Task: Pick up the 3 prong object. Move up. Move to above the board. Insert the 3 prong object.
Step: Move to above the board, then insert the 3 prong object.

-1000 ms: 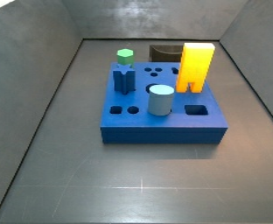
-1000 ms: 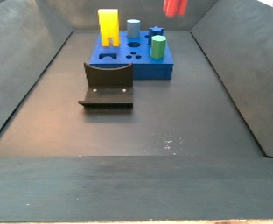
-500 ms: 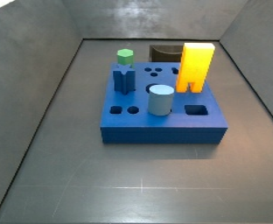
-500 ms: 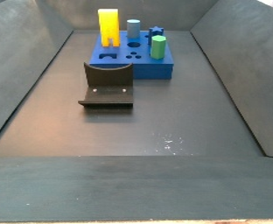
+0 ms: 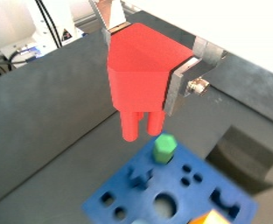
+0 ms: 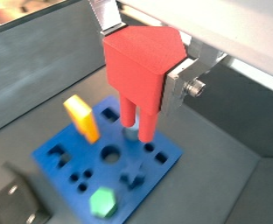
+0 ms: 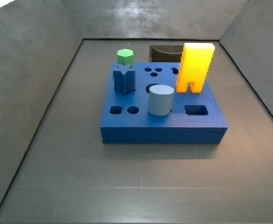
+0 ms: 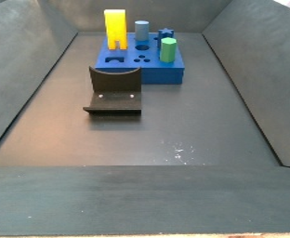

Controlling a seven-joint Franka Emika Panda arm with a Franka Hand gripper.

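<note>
In both wrist views my gripper [image 5: 146, 54] [image 6: 140, 54] is shut on the red 3 prong object [image 5: 139, 70] [image 6: 136, 74], its prongs hanging down. It is held high above the blue board [image 5: 174, 188] [image 6: 104, 157]. The silver fingers [image 5: 185, 74] [image 6: 184, 74] press both sides of the red block. The board also shows in both side views [image 7: 163, 114] [image 8: 138, 65]. The gripper and the red piece are out of view in both side views.
On the board stand a tall yellow block [image 7: 198, 66] [image 8: 115, 27] [image 6: 83, 118], a green peg, a dark blue peg [image 7: 125, 73] [image 8: 167, 48] [image 5: 164, 149] and a light blue cylinder [image 7: 161, 100] [image 8: 141, 31]. The dark fixture [image 8: 114, 90] [image 7: 166, 53] [image 5: 247, 157] stands beside the board. Grey walls enclose the floor.
One second ago the red piece showed at the upper edge of a side view above the board. It has since risen out of that view. The board and pegs have not moved.
</note>
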